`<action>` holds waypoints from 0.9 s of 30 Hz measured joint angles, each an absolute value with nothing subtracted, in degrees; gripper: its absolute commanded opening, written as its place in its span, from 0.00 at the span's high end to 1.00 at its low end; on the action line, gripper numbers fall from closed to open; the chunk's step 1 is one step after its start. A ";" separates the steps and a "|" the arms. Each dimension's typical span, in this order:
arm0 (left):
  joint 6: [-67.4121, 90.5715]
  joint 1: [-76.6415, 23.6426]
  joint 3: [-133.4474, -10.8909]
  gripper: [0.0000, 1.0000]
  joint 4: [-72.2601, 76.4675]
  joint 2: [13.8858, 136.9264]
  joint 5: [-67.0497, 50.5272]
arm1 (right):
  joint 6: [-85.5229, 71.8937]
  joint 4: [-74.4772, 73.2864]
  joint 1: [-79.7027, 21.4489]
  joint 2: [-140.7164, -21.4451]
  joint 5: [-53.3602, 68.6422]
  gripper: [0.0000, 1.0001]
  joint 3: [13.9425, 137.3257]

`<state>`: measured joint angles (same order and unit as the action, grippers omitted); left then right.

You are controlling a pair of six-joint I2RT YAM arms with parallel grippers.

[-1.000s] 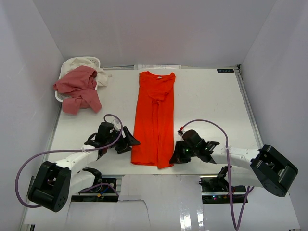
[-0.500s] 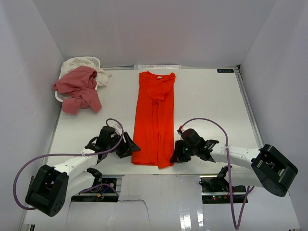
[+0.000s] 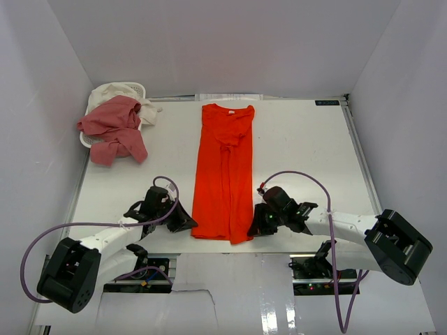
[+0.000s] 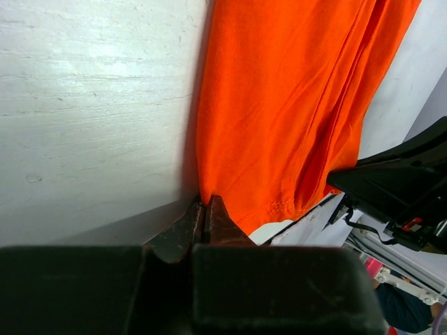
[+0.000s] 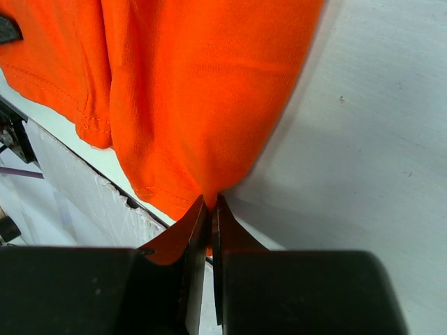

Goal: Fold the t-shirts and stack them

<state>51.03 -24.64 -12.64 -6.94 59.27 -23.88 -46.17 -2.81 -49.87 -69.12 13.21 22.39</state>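
Top external, left end effector and right end effector clamp orange t-shirt, basket beyond

The orange shirt lay flat on the desk, folded lengthwise into a long narrow strip. Its collar was at the far end and its hem at the desk's near edge. Soft lengthwise creases ran down its middle. My left jaws were closed on its near left corner at the hem, and my right jaws pinched its near right corner, where the cloth gathered up into the tips. The pink shirt lay crumpled at the far left corner, draped over the front of the basket and spilling onto the desk. The cream shirt was bunched in the basket behind it, a fold poking out on the right.
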 measured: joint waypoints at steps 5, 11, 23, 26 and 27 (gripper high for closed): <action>51.13 -24.77 -12.64 1.00 -4.97 60.88 -25.47 | -45.67 -3.33 -49.87 -69.45 13.41 0.87 22.92; 51.99 -25.06 -12.62 1.00 -4.67 61.06 -26.04 | -43.75 -7.25 -49.87 -72.55 14.76 0.91 27.09; 54.11 -25.34 -13.21 1.00 -5.17 62.33 -27.05 | -42.65 -10.94 -46.76 -73.41 18.33 0.92 31.51; 54.06 -25.36 -14.04 1.00 -6.46 62.78 -27.03 | -42.39 -11.68 -45.84 -72.93 18.81 0.92 31.51; 54.04 -25.36 -14.52 1.00 -7.16 63.05 -26.94 | -42.24 -11.97 -45.60 -72.66 18.98 0.92 31.51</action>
<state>54.04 -25.36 -14.52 -7.16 63.05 -26.94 -42.24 -11.97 -45.60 -72.66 18.98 31.51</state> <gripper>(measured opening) 0.015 0.087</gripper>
